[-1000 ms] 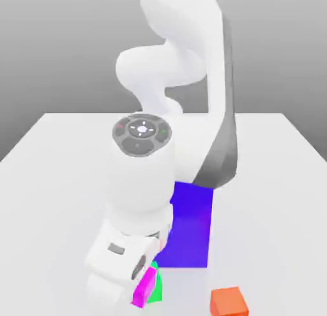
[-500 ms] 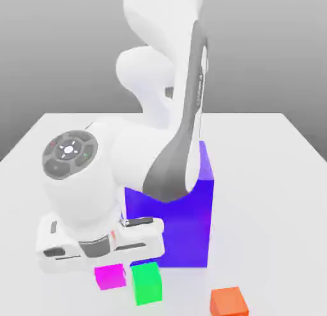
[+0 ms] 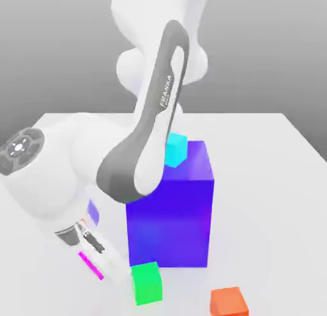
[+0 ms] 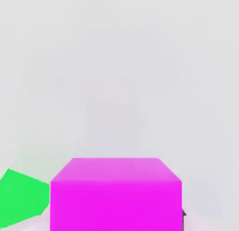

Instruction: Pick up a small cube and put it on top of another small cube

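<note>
My gripper (image 3: 96, 265) is closed on the pink cube (image 4: 115, 197), low over the table (image 3: 268, 180), just beside the green cube (image 3: 147, 281), and is carrying it away from there. Compared with half a second ago, my hand has rolled toward the exterior view's left, so only a thin pink edge shows, and a cyan cube (image 3: 175, 149) now appears on top of the blue block (image 3: 171, 225).
</note>
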Robot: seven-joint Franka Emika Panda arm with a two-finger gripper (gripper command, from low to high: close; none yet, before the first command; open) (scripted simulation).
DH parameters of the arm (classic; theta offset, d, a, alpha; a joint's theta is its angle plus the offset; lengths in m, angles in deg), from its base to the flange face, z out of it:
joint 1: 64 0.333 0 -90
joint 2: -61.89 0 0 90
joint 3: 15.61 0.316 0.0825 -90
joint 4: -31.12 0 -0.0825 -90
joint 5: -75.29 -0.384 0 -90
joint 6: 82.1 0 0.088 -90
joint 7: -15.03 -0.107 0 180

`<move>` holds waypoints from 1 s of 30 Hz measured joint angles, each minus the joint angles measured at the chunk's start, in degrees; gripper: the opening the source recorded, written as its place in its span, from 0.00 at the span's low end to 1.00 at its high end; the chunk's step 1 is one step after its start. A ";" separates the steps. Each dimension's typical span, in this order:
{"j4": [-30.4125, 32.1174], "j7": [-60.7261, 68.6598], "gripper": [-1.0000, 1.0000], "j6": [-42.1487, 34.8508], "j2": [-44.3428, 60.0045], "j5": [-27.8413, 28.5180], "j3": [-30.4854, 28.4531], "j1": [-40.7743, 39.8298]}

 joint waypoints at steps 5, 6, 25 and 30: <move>0.36 -13.72 0.00 -1.58 0.11 -3.43 -3.03 1.59; 0.43 -16.47 0.00 -1.86 0.08 -4.10 -3.64 1.92; 1.97 -68.33 0.00 -3.35 -4.69 -15.60 -16.04 10.64; 3.12 -81.43 0.00 -1.05 -6.59 -16.90 -19.10 15.37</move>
